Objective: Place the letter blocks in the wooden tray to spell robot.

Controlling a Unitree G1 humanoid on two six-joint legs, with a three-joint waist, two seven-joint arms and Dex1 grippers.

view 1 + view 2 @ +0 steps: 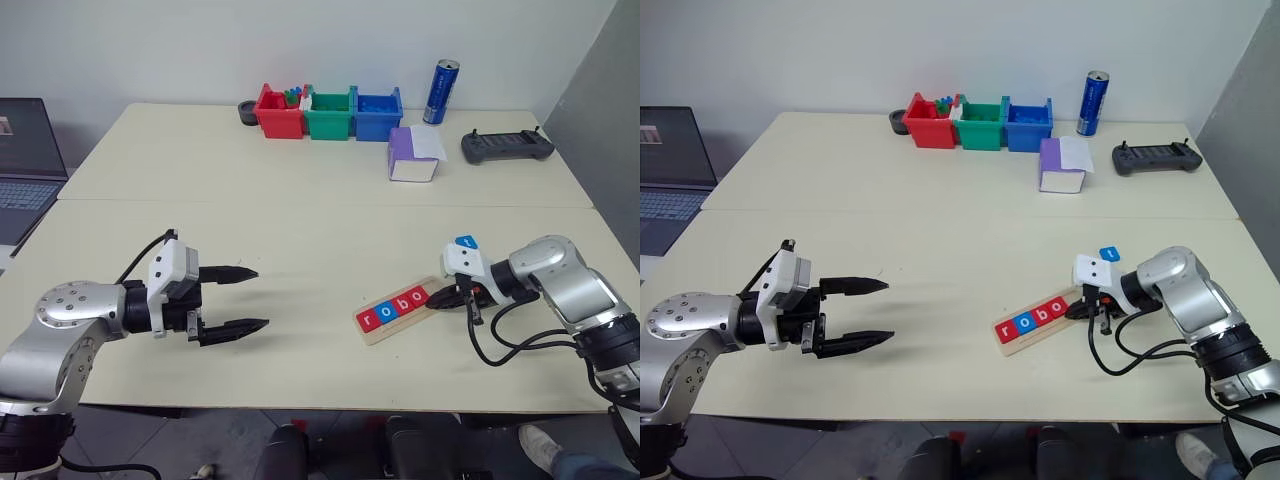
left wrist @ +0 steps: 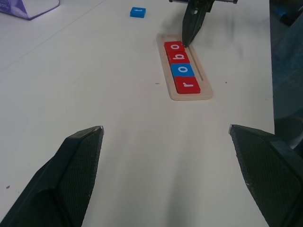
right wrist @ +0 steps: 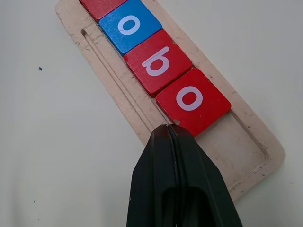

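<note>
Pale cream table (image 1: 300, 210) carries everything, with red, green and blue bins (image 1: 328, 113), a blue can (image 1: 441, 91), a purple-and-white box (image 1: 413, 155) and a dark controller (image 1: 507, 147) along its far side, well apart from both arms.

Nearer, the wooden tray (image 3: 118, 101) lies flat just ahead of the right gripper (image 3: 169, 130). Four letter blocks (image 2: 182, 66) sit in it side by side, touching, reading r, o, b, o: red, blue, red, red. The tray's end slot next to the last red o (image 3: 193, 100) is bare wood. The right jaws are clenched together with nothing between them, their joined tip at the near corner of that last block; whether it actually touches the tile or only hovers over it is hard to tell. A fifth, blue block (image 2: 138, 12) lies on the table just behind the right wrist, apart from the tray.

The left gripper (image 1: 243, 297) hangs over bare table, well apart from the tray, its jaws spread wide and released, holding nothing.
</note>
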